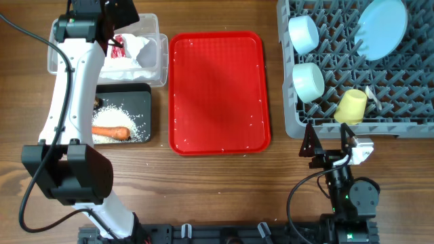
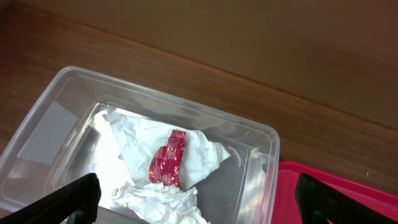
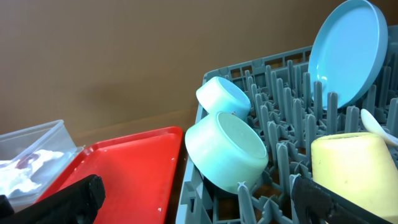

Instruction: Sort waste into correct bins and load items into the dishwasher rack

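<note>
My left gripper [image 1: 112, 30] hangs open and empty over the clear bin [image 1: 161, 54]. In the left wrist view its fingers [image 2: 199, 202] spread above crumpled white napkins [image 2: 155, 199] and a red wrapper [image 2: 168, 160] inside the clear bin [image 2: 264, 162]. The black bin [image 1: 144, 95] holds rice [image 1: 129, 115], the carrot piece [image 1: 110, 132] and a brown lump [image 1: 98, 103]. The grey rack [image 1: 352, 127] holds the plate [image 1: 383, 27], two bowls [image 1: 303, 32] [image 1: 308, 80], the yellow cup [image 1: 351, 106] and the spoon [image 1: 370, 95]. My right gripper [image 1: 331, 141] is open and empty just in front of the rack [image 3: 199, 199].
The flat red tray [image 1: 217, 95] lies between the bins and the rack, with a few white grains on it. The left arm's white links run down the left side over the black bin's edge. Bare wooden table lies along the front.
</note>
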